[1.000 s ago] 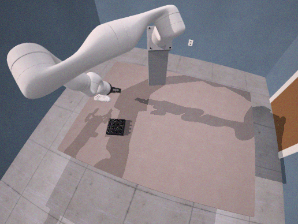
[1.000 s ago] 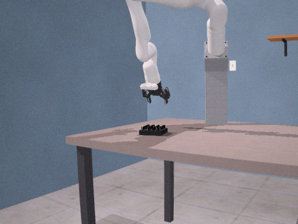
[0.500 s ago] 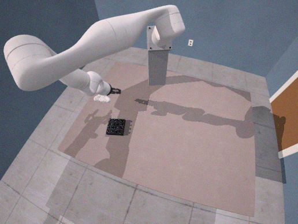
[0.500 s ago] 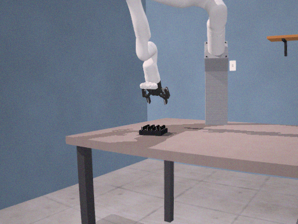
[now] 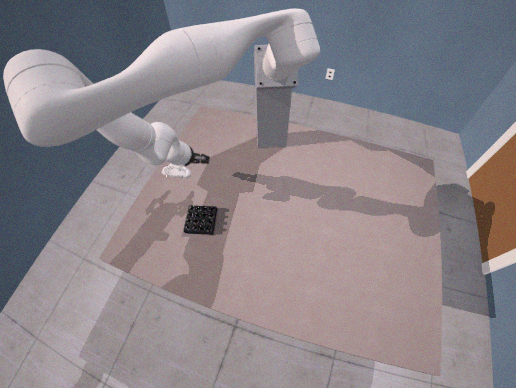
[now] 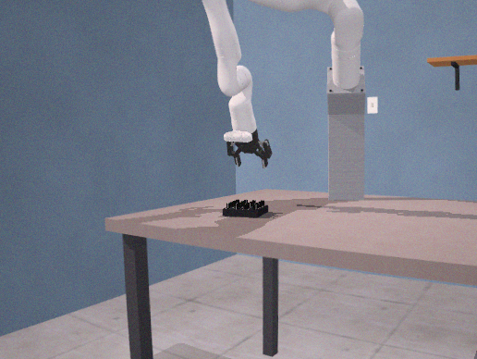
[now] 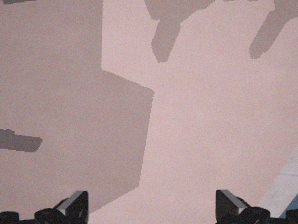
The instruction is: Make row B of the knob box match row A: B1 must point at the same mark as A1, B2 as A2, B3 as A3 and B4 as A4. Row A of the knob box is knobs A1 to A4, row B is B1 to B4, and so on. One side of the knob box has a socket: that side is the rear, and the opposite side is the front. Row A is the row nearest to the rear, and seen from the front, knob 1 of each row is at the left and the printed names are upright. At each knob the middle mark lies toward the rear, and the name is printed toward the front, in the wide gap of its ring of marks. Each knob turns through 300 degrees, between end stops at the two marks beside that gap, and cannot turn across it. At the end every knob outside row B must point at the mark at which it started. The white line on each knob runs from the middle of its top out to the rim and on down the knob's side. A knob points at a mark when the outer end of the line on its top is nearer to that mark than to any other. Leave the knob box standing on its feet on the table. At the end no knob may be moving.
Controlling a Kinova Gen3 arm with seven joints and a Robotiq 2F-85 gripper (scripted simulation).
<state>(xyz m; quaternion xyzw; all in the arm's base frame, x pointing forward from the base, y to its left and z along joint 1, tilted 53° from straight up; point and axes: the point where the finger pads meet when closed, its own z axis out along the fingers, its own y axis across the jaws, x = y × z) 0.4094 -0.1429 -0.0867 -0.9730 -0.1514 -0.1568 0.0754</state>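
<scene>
Black and square, the low knob box (image 6: 245, 210) stands on its feet on the pale brown table top (image 6: 351, 227), near the table's left edge in the exterior view. Above it and well apart hangs the black two-finger claw (image 6: 250, 157) on the white arm (image 6: 241, 102), fingers spread wide with nothing between them. From the top view the claw (image 5: 202, 159) sits beyond the box (image 5: 201, 219), toward the grey pedestal (image 5: 273, 117). Only the two fingertips and shadowed table show at the wrist; knob marks are too small to read.
</scene>
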